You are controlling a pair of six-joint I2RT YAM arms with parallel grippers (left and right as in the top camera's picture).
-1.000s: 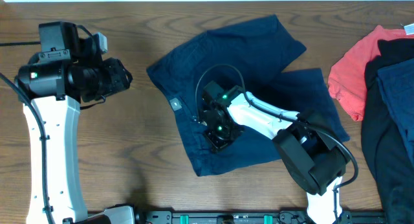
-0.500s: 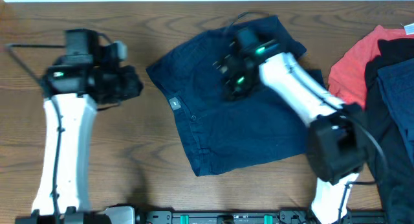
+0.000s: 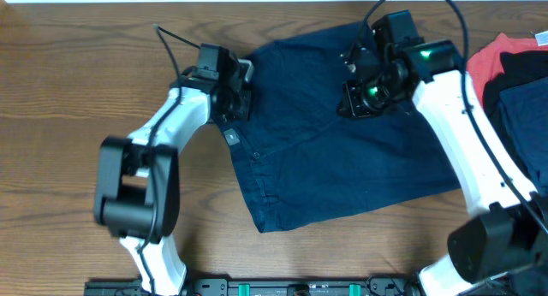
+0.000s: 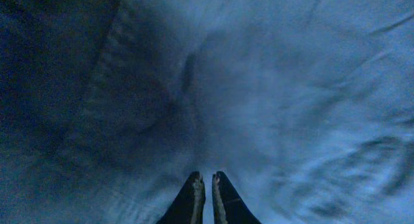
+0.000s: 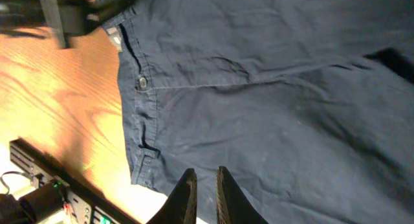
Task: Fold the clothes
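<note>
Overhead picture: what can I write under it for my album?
Navy shorts lie spread on a wooden table, left tool over the waistband, right tool over a leg.

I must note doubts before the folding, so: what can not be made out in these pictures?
Left wrist view: dark and blurred; whether the left gripper, jaws nearly shut, pinches the shorts is unclear.
Overhead: the right arm covers part of the shorts' far leg.
Overhead: the red shirt and the black garment are cut off by the right edge.

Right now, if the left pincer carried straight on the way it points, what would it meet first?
The navy shorts, probably: fabric fills the view ahead of the left pincer, depth unclear.
</note>
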